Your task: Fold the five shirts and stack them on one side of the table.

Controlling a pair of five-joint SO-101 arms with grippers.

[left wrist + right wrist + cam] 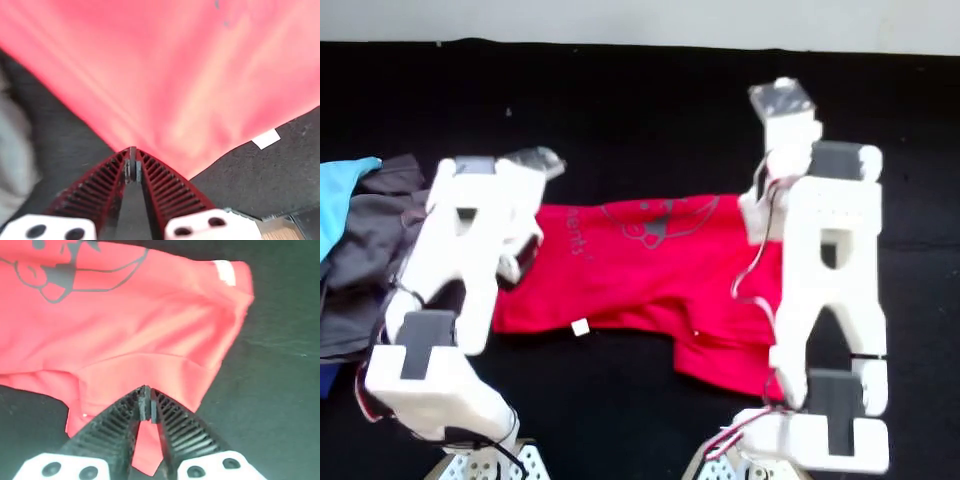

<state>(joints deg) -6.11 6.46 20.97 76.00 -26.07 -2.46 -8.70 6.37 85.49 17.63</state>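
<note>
Left tool clenched: we are pinching edge of red shirt. Right tool clenched, empty above same shirt's fabric. Shirt lying spread across middle of desk; dark and blue shirts heaped at its left edge.

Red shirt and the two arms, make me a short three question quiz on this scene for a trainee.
1. True or false: both arms' jaws are shut on the red shirt.
2. What lies on the table beside the left arm? A) a pile of clothes B) a box C) a bowl
3. Fill in: the print on the red shirt is ___ in colour.
Key: 1 false; 2 A; 3 grey.
</note>
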